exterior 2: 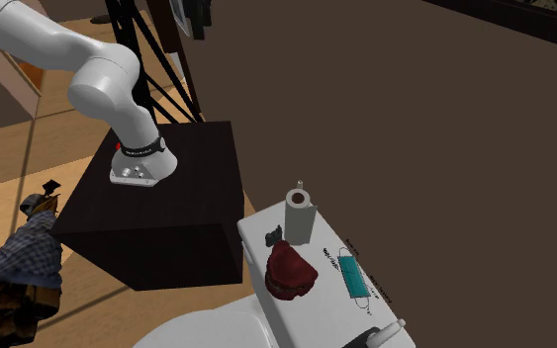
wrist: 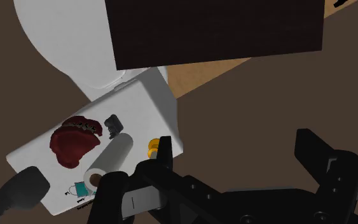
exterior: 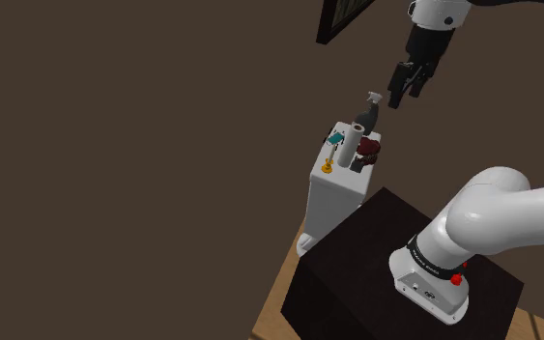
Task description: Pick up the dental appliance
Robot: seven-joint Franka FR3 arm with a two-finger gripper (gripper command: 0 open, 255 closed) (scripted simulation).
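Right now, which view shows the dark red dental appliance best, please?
The wrist view: the dark red dental appliance lies whole and unobstructed, seen from above. The second exterior view shows it obliquely; the shoulder view shows it small, beside the white roll.

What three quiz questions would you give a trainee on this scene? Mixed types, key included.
1. True or false: the claw is shut on the dark red dental appliance.
2. Multiple choice: in the second exterior view, what stands upright just beyond the dental appliance?
A. a white roll
B. a glass jar
C. a stack of books
3. Fill the gap: the teal mask lies flat on top of the white toilet ____.

Key:
1. False. The claw is open and hangs clear of the appliance.
2. A
3. tank
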